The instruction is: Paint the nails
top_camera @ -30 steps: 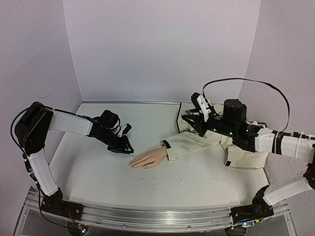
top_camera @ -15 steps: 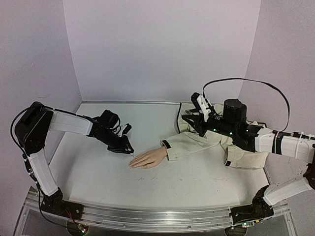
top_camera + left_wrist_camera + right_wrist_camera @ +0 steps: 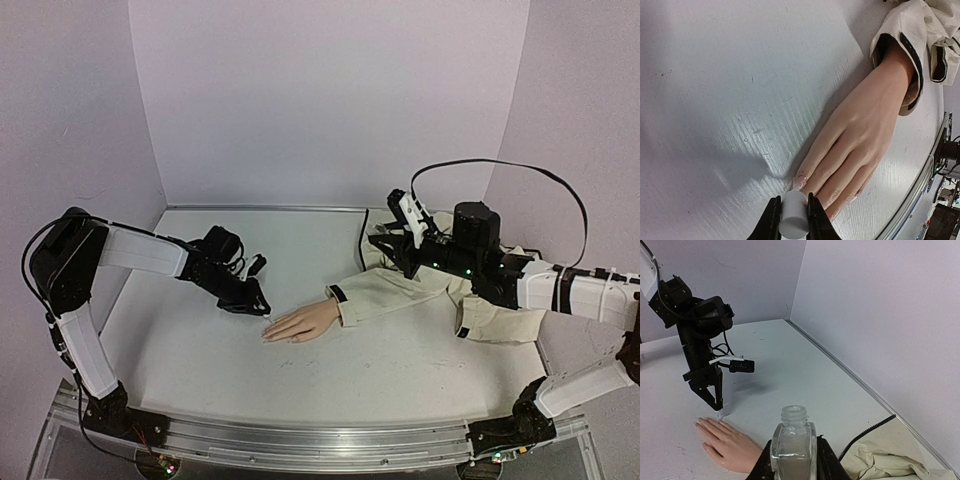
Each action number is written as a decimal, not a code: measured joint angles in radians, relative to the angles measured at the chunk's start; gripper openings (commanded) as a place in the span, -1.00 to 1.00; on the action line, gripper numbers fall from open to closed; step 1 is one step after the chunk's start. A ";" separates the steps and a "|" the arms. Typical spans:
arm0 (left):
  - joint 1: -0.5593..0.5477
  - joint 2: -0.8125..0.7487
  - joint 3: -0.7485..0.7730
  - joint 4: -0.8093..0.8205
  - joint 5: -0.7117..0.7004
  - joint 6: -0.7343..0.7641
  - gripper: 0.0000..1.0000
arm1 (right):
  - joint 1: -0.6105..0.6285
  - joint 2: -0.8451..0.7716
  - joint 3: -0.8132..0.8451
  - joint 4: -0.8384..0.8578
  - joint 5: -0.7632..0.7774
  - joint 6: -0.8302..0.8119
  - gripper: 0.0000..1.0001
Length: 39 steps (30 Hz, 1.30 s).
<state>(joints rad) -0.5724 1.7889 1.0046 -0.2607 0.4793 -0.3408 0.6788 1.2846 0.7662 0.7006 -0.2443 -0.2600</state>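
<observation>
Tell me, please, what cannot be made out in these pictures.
1. Whatever sits below the white cap: in the left wrist view the cap itself, shut in the left claw, hides it.
2. Nails: too small in the top view to show any paint.
3. Bottle: in the right wrist view the bottom edge cuts off its base and most of the right claw holding it.
4. Anything past the wrist: covered by the sleeve.

You're looking down from above and behind. Both wrist cameras are framing the pale skin-coloured mannequin hand (image 3: 855, 130), left nearest.
</observation>
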 measured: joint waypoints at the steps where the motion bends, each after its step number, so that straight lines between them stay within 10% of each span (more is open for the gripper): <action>1: 0.000 0.000 0.000 0.000 0.000 0.000 -1.00 | 0.000 0.000 0.000 0.000 0.000 0.000 -1.00; 24: 0.001 -0.084 -0.037 -0.003 -0.050 0.004 -1.00 | 0.000 0.000 0.000 0.001 -0.001 0.010 -1.00; 39: 0.016 -0.460 -0.023 -0.023 -0.131 -0.013 -1.00 | 0.000 -0.103 0.006 0.015 -0.004 0.108 -1.00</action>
<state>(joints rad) -0.5564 1.3289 0.9817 -0.2840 0.3481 -0.3538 0.6788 1.1820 0.7723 0.7158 -0.2481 -0.1516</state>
